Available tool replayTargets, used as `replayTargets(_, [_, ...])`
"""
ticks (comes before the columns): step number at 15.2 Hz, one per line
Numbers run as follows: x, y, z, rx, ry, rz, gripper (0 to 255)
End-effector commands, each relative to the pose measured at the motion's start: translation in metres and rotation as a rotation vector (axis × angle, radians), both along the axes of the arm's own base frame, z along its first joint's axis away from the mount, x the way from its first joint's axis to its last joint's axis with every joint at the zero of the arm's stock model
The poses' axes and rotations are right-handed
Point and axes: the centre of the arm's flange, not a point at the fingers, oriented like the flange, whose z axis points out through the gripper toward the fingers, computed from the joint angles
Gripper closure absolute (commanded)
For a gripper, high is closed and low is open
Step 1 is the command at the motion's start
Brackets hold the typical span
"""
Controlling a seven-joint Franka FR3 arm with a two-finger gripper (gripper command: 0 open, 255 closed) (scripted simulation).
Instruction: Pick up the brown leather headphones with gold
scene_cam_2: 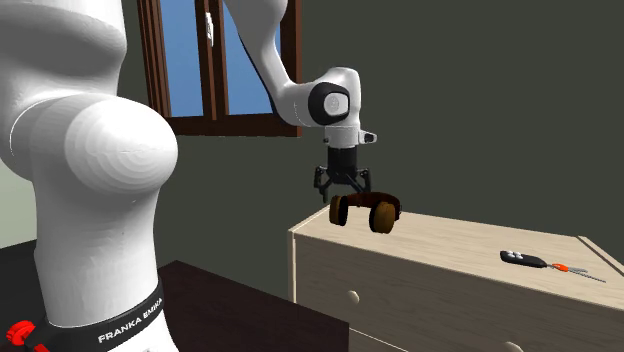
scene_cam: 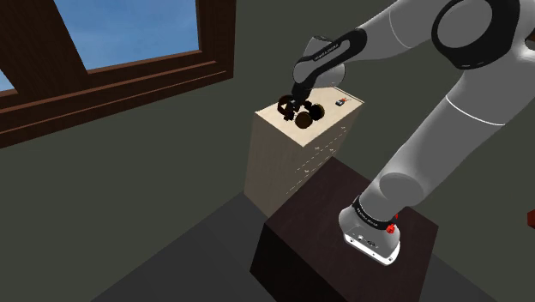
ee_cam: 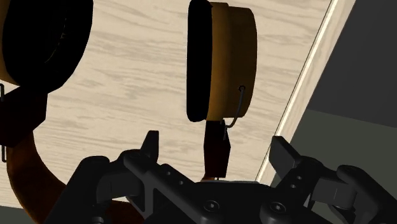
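Brown headphones (scene_cam_2: 382, 216): two round ear cups (ee_cam: 226, 60) with tan-gold shells and black padded faces. A thin wire loop shows on the side of one shell.
Band (ee_cam: 22, 181): brown, smooth, bent in an arch. A darker flat arm joins it to the cup nearer the gripper's middle.
Position: directly under the gripper (scene_cam_2: 345, 190), over the dresser (scene_cam_2: 450, 255) top, at its left end in the second exterior view. Whether the cups touch the top cannot be told.
Orientation: lying down, arch stretched out level behind the cups. The long axis runs cup to cup, roughly level, across the second exterior view from left to right. The black pads face each other.
Gripper state: all black, pointing straight down. One band arm runs to its middle. Whether it pinches the band or stands loose about it cannot be told.
Dresser detail: pale wood, with grain plain on the top in the wrist view. It has a lighter strip along the edge and drawer fronts with small round knobs.
Small item (scene_cam_2: 523, 258): black, flat, with a slender orange-red piece beside it. It lies on the dresser top well apart from the headphones, toward the second exterior view's right.
Stand (scene_cam: 317, 214): dark brown box, just beside the dresser.
Window (scene_cam: 129, 34): dark brown frame, blue sky behind.
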Motion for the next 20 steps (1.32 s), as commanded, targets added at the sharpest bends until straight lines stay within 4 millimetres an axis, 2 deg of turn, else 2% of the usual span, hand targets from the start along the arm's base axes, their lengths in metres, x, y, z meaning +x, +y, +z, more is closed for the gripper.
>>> replayTargets(1, [0.001, 0.0, -0.002, 0.0, 0.0, 0.0, 255])
replayTargets(10, [0.0, 0.0, -0.003, 0.0, -0.001, 0.0, 255])
replayTargets(20, [0.0, 0.0, 0.05, 0.0, -0.001, 0.0, 255])
